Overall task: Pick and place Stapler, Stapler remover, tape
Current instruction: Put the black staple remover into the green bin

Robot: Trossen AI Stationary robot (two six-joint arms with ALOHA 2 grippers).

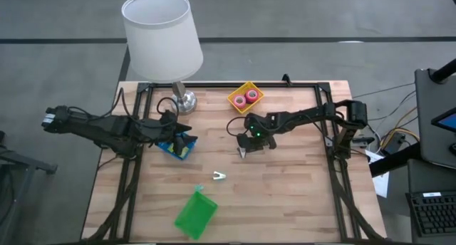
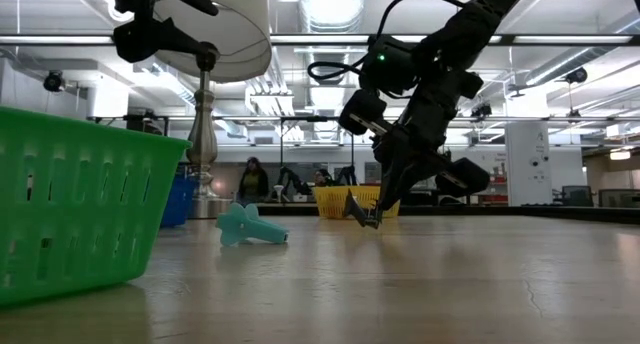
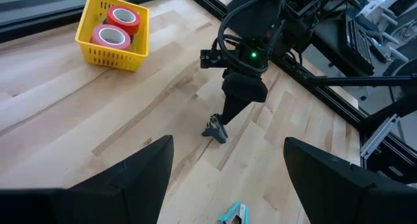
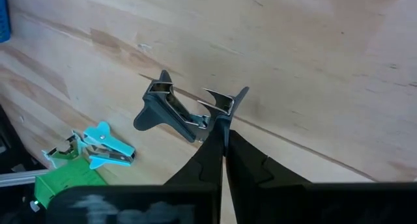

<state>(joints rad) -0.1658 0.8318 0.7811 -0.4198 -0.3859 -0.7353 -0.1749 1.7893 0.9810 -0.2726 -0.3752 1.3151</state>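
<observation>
The right claw (image 1: 244,153) is hanging low over the middle of the wooden desk (image 1: 299,195), its fingers pressed together with the tips at one wing of a dark grey staple remover (image 4: 179,111); the remover is sitting on the boards, and whether the tips are actually touching it cannot be told. The left claw (image 1: 187,128) is hovering with its fingers spread wide above a blue bin (image 1: 177,147) near the desk's left side, just in front of a white-shaded lamp (image 1: 162,33), and it is holding nothing. Two tape rolls, one pink (image 3: 111,36) and one red (image 3: 123,17), are lying side by side inside a yellow basket (image 3: 98,55) at the far edge of the desk, well apart from both claws. A teal staple remover (image 1: 219,176) is lying on the boards nearer the front, between the right claw and a green basket (image 1: 195,214) that is standing close to the front edge. A person is showing faintly in the room beyond the desk.
</observation>
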